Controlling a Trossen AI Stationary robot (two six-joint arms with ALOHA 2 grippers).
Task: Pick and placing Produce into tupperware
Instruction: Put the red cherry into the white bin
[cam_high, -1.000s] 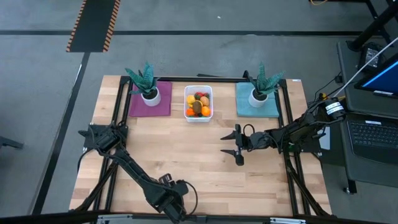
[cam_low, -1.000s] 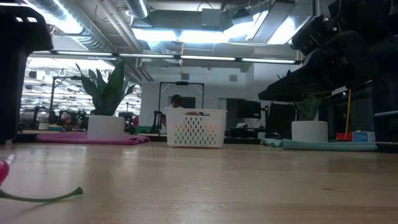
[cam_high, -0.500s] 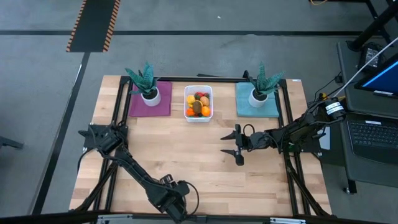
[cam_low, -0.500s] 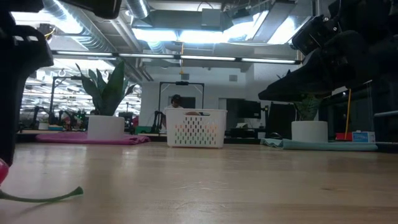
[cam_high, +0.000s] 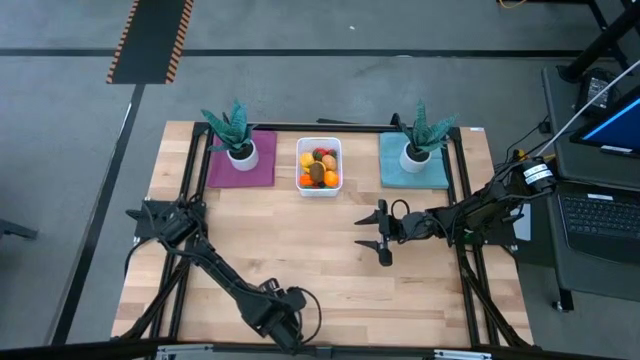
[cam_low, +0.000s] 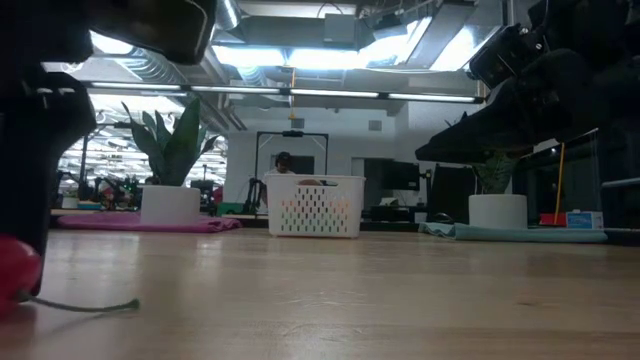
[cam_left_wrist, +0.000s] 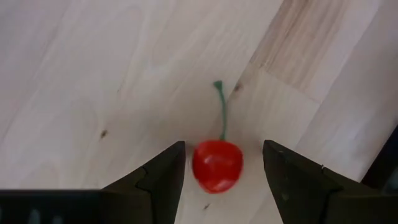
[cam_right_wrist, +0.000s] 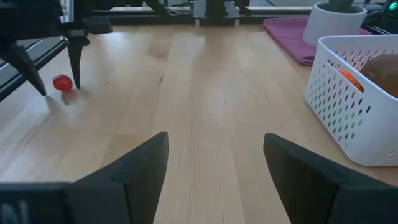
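Note:
A red cherry (cam_left_wrist: 216, 165) with a green stem (cam_left_wrist: 221, 112) lies on the wood near the table's near edge, also seen in the low view (cam_low: 15, 270). My left gripper (cam_left_wrist: 222, 180) points down at it, open, one finger on each side of the cherry and not touching it. From above, the left gripper (cam_high: 285, 320) hides the cherry. The white tub (cam_high: 319, 166) stands at the far edge between two mats and holds several toy fruits. My right gripper (cam_high: 358, 233) waits open above the table's middle right.
Two teal spiky plants in white pots stand on a purple mat (cam_high: 241, 166) and a teal mat (cam_high: 413, 168), on either side of the tub. Bare wood (cam_high: 300, 250) stretches between the tub and the cherry. The near table edge is close to the left gripper.
My left gripper has moved a little toward the table's right along the near edge and come down around the cherry. In the low view the cherry has shifted slightly toward the right and its stem has turned.

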